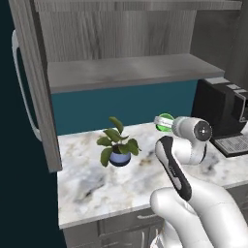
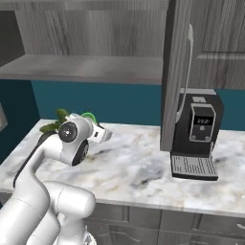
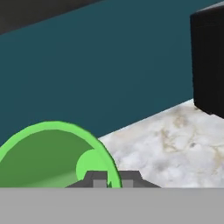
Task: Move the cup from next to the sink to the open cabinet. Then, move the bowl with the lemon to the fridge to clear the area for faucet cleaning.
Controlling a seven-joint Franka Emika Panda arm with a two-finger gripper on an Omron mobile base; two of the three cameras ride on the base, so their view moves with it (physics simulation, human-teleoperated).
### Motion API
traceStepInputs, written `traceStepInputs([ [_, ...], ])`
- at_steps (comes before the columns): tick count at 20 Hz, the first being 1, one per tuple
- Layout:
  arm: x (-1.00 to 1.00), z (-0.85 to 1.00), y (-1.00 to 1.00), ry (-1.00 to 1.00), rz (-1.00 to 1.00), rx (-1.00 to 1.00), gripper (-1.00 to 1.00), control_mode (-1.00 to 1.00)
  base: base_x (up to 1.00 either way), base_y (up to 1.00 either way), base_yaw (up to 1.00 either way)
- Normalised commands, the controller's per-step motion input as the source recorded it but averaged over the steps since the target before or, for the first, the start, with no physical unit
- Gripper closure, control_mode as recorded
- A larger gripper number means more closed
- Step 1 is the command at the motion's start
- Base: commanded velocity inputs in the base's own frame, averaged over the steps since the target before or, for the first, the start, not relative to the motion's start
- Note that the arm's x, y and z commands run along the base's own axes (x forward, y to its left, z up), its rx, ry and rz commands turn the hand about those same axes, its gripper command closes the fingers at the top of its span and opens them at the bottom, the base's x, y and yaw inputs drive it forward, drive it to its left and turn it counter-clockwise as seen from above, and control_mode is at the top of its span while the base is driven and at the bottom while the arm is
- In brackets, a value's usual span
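Note:
My gripper (image 1: 162,124) is shut on the rim of the bright green cup (image 1: 165,118), held on its side above the marble counter (image 1: 92,184). In the hand view the cup's open mouth (image 3: 48,153) faces the camera at lower left, with the fingertips (image 3: 99,179) pinched on its rim. From the right, the cup (image 2: 89,116) peeks out behind the wrist. The open cabinet's shelf (image 1: 131,70) runs above and behind the cup, its door (image 1: 29,87) swung out at the left. The sink, bowl, lemon, fridge and faucet are out of view.
A small blue pot with a leafy plant (image 1: 118,145) stands on the counter left of the cup. A black coffee machine (image 1: 220,106) sits at the right against the teal wall. Another cabinet door (image 2: 174,72) with a long handle hangs open in front of the machine.

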Motion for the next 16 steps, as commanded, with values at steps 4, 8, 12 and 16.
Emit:
traceStepInputs([
  [4, -0.29, 0.57, -0.44, 0.53, -0.06, 0.09, 1.0, -1.0, 0.0, 0.0, 0.0],
  [8, -0.59, 0.81, -0.46, 0.55, -0.01, 0.1, 1.0, -1.0, 0.0, 0.0, 0.0],
  [12, -0.84, 0.9, -0.25, 0.26, -0.01, 0.04, 1.0, -1.0, 0.0, 0.0, 0.0],
  [16, -0.99, 0.84, -0.04, -0.12, 0.0, 0.16, 1.0, -1.0, 0.0, 0.0, 0.0],
])
